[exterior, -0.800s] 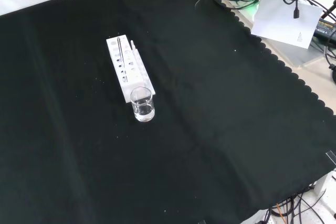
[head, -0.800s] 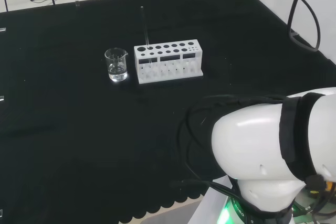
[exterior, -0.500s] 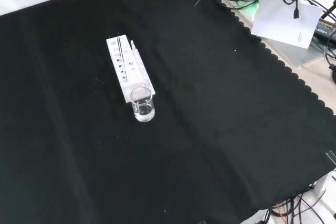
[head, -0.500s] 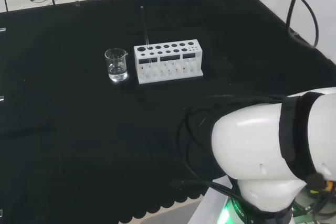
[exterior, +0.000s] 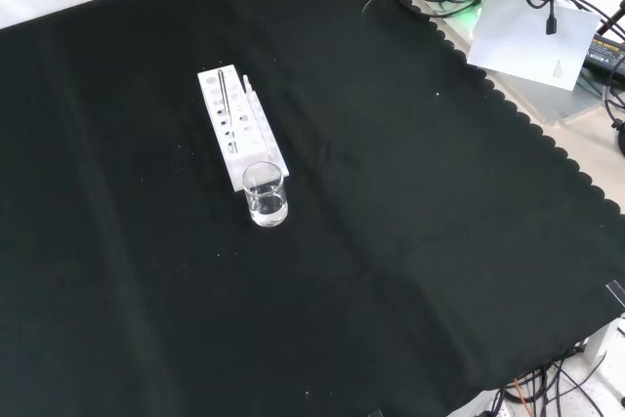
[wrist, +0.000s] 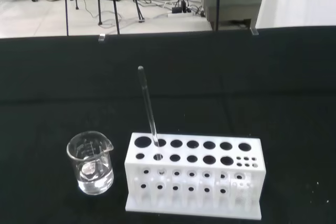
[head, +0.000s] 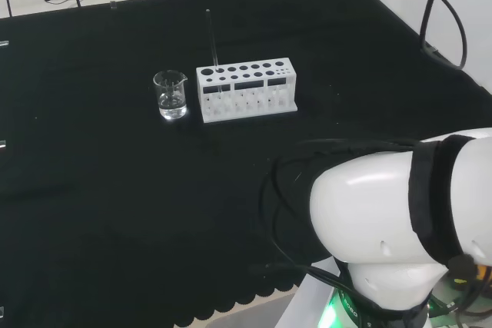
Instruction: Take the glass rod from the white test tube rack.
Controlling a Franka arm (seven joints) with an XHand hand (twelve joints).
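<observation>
Glass rod [wrist: 148, 108]: standing in the white test tube rack [wrist: 193, 177], near its beaker end, untouched.
Rod's axis: long axis close to upright, free end up and tipped slightly away from the rack in the wrist view; in the head view [head: 211, 38] it rises above the rack [head: 246, 90], leaning a touch left.
Rack: long side across the head view; in the front view [exterior: 238, 128] it runs top to bottom.
Beaker [head: 171, 94]: clear, just beside the rack's left end in the head view.
Cloth [exterior: 410, 202]: black, covering the bench.
Hand: cannot tell whether open or closed.
</observation>
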